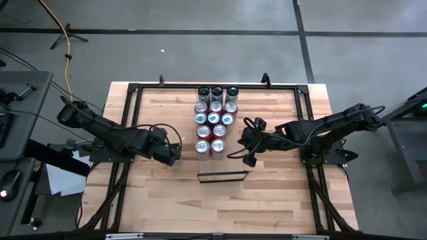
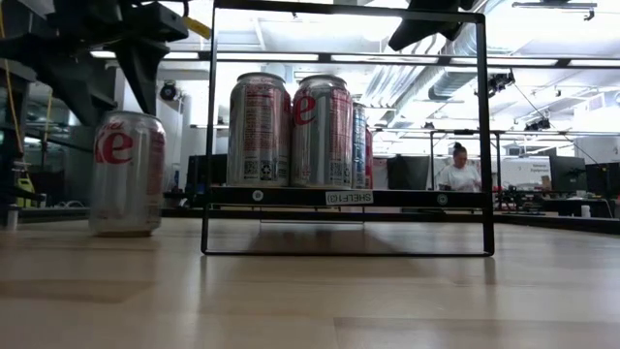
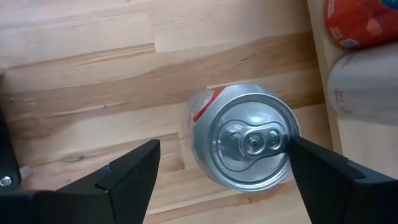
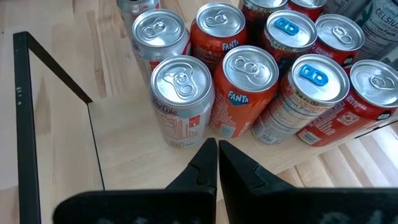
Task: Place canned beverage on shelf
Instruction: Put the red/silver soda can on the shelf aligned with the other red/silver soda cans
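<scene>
The left gripper (image 1: pixel 175 152) hangs with fingers spread either side of a silver Diet Coke can with red lettering (image 3: pixel 249 143), which stands upright on the striped butcher-block worktop (image 1: pixel 273 200) just left of the pale wooden shelf (image 4: pixel 339 134). Bare wood lies open toward the worktop's left edge. The shelf carries rows of upright cans (image 1: pixel 215 120). Right of them, the right gripper (image 1: pixel 248 141) is closed, empty.

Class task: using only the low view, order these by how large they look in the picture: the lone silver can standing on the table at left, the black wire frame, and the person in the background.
1. Black wire frame.
2. Lone silver can.
3. Person, small only because far off.
</scene>
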Controlling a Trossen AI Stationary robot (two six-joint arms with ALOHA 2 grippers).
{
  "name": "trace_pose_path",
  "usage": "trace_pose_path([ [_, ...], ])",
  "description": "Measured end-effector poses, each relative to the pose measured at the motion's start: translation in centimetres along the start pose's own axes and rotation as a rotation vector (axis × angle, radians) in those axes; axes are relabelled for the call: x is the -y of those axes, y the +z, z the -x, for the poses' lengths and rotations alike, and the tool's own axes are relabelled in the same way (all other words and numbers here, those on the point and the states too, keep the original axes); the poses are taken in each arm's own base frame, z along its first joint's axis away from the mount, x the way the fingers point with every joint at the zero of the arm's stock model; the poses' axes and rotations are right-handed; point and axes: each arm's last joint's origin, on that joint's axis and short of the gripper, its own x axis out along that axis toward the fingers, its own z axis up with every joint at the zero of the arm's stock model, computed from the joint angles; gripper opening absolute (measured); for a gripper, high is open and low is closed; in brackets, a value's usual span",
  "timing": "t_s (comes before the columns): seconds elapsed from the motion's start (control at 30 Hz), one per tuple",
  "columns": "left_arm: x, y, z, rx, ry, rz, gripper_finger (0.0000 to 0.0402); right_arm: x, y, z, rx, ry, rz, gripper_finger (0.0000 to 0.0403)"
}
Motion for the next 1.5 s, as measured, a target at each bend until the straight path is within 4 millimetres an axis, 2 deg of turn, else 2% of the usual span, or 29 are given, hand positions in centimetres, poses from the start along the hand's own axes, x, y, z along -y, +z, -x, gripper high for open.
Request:
trace_pose_path([
  [0.33,-0.1,0.2,0.3,0.006,-0.021,0.004,0.0305,0.0,-0.1,0.0,-0.007,-0.002,0.003,0.0000],
  [0.53,0.4,1.1,2.3,0.099,-0.114,0.001,0.0305,0.0,0.0,0.0,-0.004,-0.002,0.002,0.0000],
  [0.63,0.8,1.3,2.6,0.094,-0.118,-0.026,0.0305,0.0,0.0,0.0,-0.004,-0.002,0.001,0.0000],
  [1.23,2.9,-0.7,-1.8,0.052,0.073,-0.063,0.0305,0.0,0.0,0.0,-0.003,-0.001,-0.018,0.0000],
  [1.5,3.4,-1.3,-3.1,0.022,0.126,-0.082,0.0305,0.0,0.0,0.0,-0.003,-0.001,-0.018,0.0000],
])
